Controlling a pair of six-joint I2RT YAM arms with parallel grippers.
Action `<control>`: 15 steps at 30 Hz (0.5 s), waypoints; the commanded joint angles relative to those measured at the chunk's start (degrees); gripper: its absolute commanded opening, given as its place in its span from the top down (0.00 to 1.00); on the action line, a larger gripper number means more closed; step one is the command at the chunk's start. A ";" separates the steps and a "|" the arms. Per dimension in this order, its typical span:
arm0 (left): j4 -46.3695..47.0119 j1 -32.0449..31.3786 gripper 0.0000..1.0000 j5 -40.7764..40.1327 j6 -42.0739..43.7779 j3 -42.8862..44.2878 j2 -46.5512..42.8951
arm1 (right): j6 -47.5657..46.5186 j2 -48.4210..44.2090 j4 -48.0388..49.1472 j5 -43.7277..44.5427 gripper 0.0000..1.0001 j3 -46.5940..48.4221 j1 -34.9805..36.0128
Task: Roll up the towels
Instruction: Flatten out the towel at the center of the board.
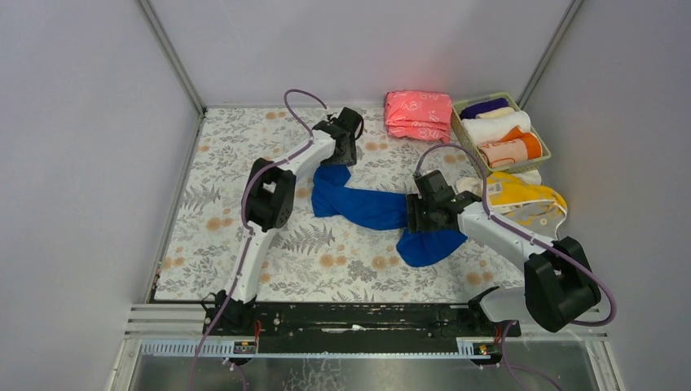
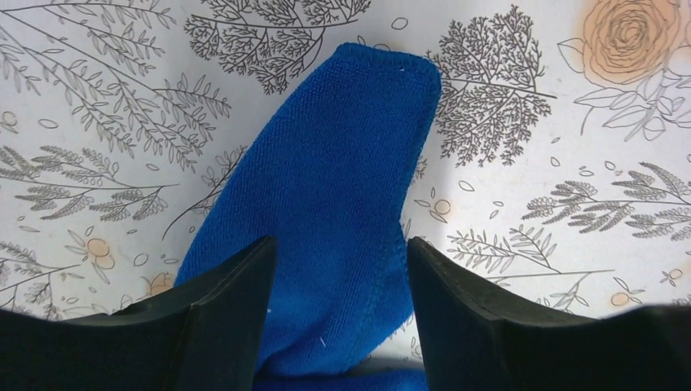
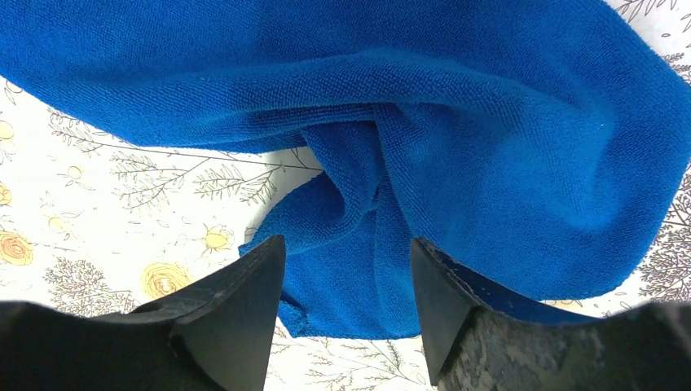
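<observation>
A royal blue towel [image 1: 367, 208] lies crumpled in a long band across the middle of the table. My left gripper [image 1: 342, 155] is open over its far left end; in the left wrist view the towel's corner [image 2: 350, 163] lies on the table between and beyond the jaws [image 2: 338, 252]. My right gripper [image 1: 411, 216] is open over the towel's bunched right part; the right wrist view [image 3: 346, 248] shows folds of blue cloth [image 3: 456, 130] between the fingers. A yellow towel [image 1: 525, 199] with white print lies at the right, on cream cloth [image 1: 468, 186].
A basket [image 1: 541, 138] at the back right holds rolled towels: a dark one, a cream one [image 1: 497, 126] and an orange one [image 1: 513, 149]. A folded pink stack [image 1: 418, 116] sits beside it. Grey walls enclose the flower-printed table [image 1: 244, 163].
</observation>
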 commanded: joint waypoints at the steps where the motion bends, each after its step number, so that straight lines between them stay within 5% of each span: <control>1: 3.86 0.20 0.42 -0.23 0.19 -1.55 1.87 | 0.82 0.51 2.08 -1.23 0.36 0.12 0.21; 6: 2.44 1.75 0.44 -1.71 -5.00 -14.39 -2.96 | 1.14 0.88 2.31 -1.06 0.36 0.57 0.26; 15: 4.03 9.18 0.40 -6.04 -12.96 -39.77 -26.87 | -0.35 0.69 3.05 -3.11 0.36 1.38 0.21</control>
